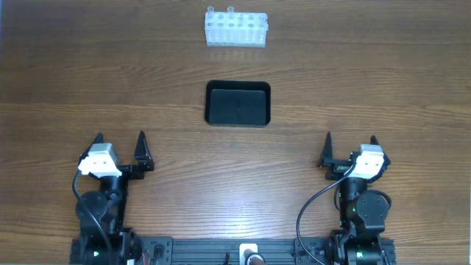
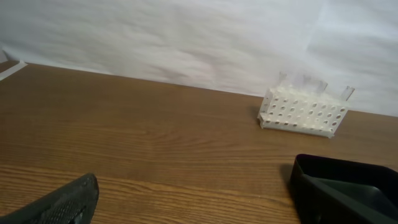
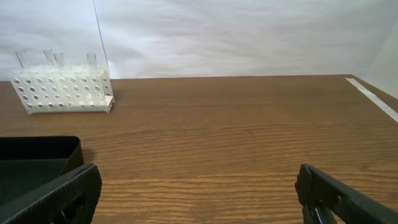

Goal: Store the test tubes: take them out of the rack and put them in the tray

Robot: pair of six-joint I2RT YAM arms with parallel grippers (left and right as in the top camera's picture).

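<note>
**Start state: tubes in rack, both grippers open and well back**

Rack [image 1: 235,29] sits at the far side of the worktop [image 1: 368,73]. Clear tubes [image 3: 91,60] stand upright in it, about four as far as I can count. The black tray [image 1: 238,104] lies just nearer than the rack, roughly in line with it and not touching. I see nothing in the tray. The left gripper [image 1: 120,140] and right gripper [image 1: 350,140] are down near the arm bases, one on each side. Both have their jaws spread wide, hold nothing, and are well apart from tray and rack. No tube is out yet, so the task looks unstarted.

Likely risks:
- The tubes are thin and see-through against a white rack. A pinch that is off-centre could miss, or nudge the next tube.
- The rack looks light. A tube pulled at a tilt could bind in its hole and lift or tip the whole rack.
- The rack is beyond the tray, so a low reach could clip the tray rim and shove the tray.
- Smooth round tubes could slip from the jaws during the carry, then roll off across the worktop.
- A tube released too high over the tray could bounce out.
- Both arms heading for the middle at once could collide.
</note>
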